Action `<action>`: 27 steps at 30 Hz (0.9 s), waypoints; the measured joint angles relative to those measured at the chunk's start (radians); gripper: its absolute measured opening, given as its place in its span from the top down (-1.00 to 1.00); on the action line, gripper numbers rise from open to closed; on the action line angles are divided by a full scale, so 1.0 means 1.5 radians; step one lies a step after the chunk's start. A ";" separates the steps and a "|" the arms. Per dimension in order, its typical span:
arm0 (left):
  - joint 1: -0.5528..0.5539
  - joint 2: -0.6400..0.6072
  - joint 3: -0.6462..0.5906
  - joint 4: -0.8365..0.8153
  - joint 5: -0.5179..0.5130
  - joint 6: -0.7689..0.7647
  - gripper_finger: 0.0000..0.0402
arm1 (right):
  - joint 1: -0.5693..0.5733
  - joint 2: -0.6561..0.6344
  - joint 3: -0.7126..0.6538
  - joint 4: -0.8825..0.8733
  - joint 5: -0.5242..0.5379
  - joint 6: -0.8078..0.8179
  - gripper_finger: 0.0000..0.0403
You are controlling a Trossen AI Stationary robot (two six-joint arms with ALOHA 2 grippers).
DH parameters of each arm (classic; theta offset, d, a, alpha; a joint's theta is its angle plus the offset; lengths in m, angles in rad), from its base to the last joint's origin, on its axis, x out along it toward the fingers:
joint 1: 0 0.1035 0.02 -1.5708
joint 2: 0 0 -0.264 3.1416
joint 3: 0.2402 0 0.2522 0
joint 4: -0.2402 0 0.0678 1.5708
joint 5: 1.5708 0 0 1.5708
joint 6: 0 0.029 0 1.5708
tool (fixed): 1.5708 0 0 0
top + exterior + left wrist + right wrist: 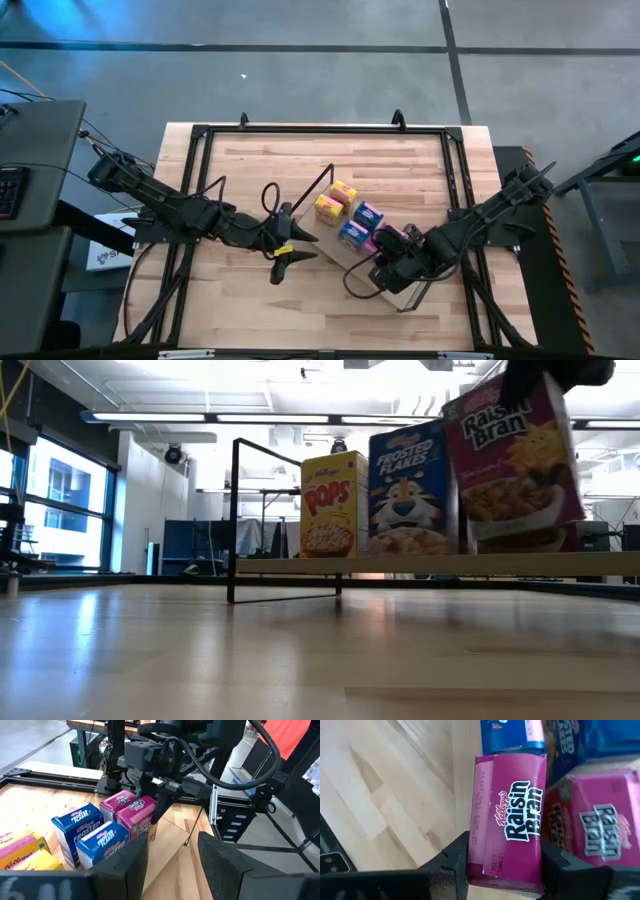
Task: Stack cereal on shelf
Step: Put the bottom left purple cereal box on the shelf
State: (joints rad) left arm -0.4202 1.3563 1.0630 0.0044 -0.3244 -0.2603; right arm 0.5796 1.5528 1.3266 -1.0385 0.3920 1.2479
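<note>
The right end effector grasps a pink box between its fingers, tilted, over the shelf just beside the other pink box and blue boxes. The left end effector hangs released above the table, left of the yellow boxes.

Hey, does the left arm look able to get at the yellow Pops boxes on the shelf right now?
Probably yes. The left gripper hangs open and empty just beside the yellow Pops boxes, with nothing between them; the right gripper is busy holding a Raisin Bran box farther along the shelf.
</note>
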 joint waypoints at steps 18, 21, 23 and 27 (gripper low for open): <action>0.000 0.000 0.000 -0.002 0.000 0.001 0.20 | 0.007 -0.006 -0.035 0.067 -0.016 -0.014 0.35; 0.000 0.000 0.000 -0.001 0.004 0.001 0.20 | 0.014 -0.023 -0.096 0.152 -0.023 -0.017 0.35; 0.000 0.000 0.000 -0.001 0.004 0.001 0.20 | 0.017 -0.038 -0.124 0.194 -0.013 -0.015 0.35; 0.000 0.000 0.000 0.001 0.004 0.001 0.20 | 0.018 -0.054 -0.135 0.197 -0.001 -0.031 0.35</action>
State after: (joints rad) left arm -0.4206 1.3563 1.0630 0.0063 -0.3183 -0.2592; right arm 0.6060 1.4715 1.1241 -0.7436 0.3897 1.2020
